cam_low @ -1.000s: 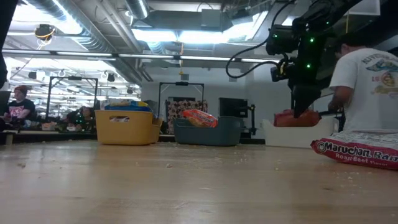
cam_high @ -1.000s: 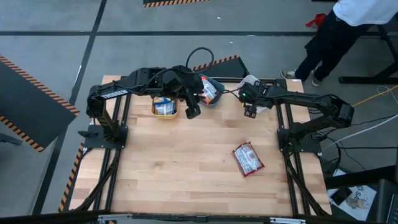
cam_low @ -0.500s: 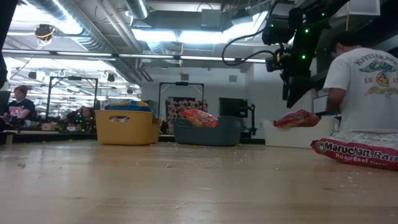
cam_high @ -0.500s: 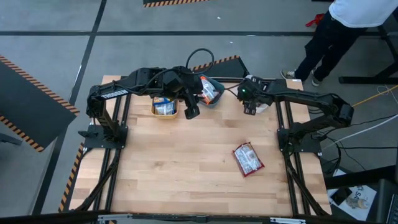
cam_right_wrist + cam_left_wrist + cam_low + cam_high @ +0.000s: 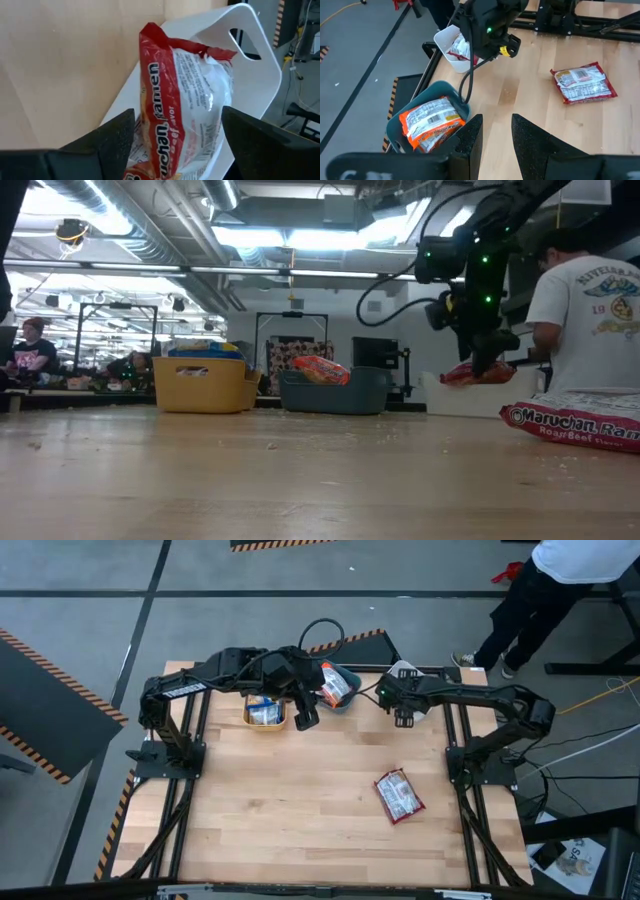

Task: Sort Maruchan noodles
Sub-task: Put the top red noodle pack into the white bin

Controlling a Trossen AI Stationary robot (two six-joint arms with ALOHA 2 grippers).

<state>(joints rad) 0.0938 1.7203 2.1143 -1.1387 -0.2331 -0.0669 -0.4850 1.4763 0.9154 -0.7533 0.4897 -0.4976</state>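
A dark red-and-white noodle packet [image 5: 185, 95] lies in the white bin [image 5: 250, 60] at the table's far right, its top showing over the rim [image 5: 478, 372]. My right gripper [image 5: 403, 716] hangs open over it, one finger on either side. An orange packet [image 5: 432, 120] lies in the teal bin [image 5: 345, 700]. Blue-and-yellow packets fill the yellow bin [image 5: 265, 712]. Another dark red packet [image 5: 399, 795] lies flat on the table. My left gripper [image 5: 497, 145] hovers open near the teal bin, nothing between its fingers.
The three bins stand in a row along the table's far edge. A black cable [image 5: 320, 635] loops behind them. A person [image 5: 560, 580] stands beyond the far right corner. The wooden tabletop [image 5: 280, 810] lies bare in the middle and near side.
My right gripper has rolled about its wrist, drawn up a little, then sunk back over the white bin, staying open. The red packet in the bin has shifted slightly.
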